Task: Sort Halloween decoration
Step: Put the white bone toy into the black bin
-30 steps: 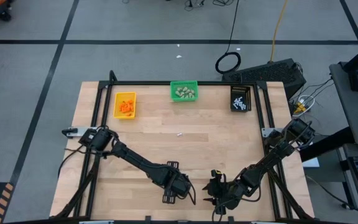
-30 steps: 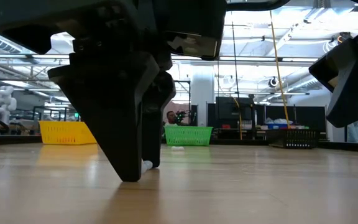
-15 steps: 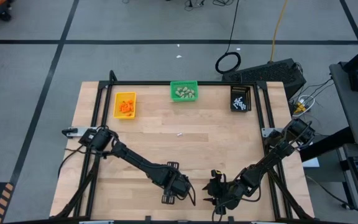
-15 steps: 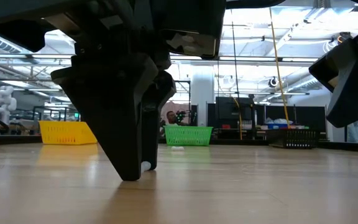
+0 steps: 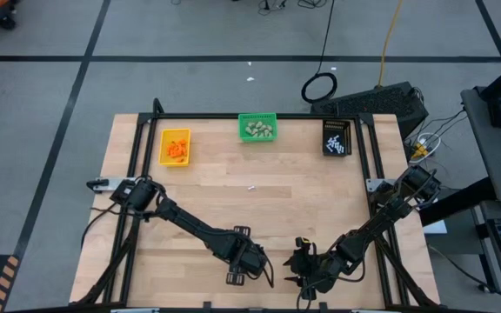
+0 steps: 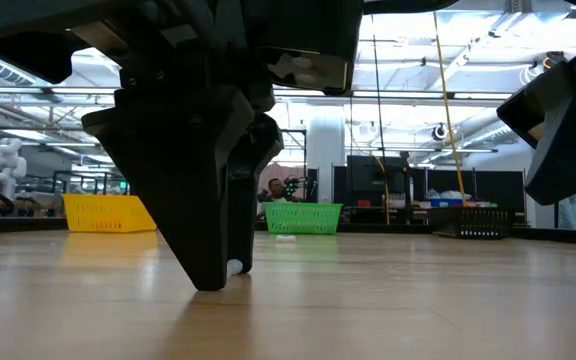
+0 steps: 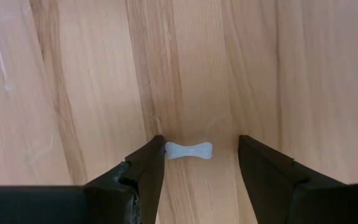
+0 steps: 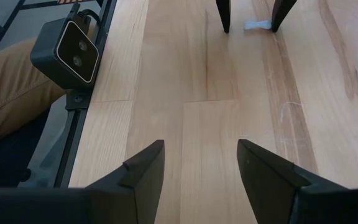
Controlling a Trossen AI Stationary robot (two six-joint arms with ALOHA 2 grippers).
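The setting is presenting as a robotics laboratory or industrial test hall. A wooden table [image 5: 259,217] is sitting on grey flooring marked with black tape lines [image 5: 68,96]. Beyond it, exposed ceiling trusses [image 6: 448,60], equipment benches [image 6: 418,200] and a white humanoid robot [image 6: 6,160] are showing.

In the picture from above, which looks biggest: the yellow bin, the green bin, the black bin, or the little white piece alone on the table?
1. yellow bin
2. green bin and black bin: they look about alike, so I won't rank them
3. little white piece, by far the smallest
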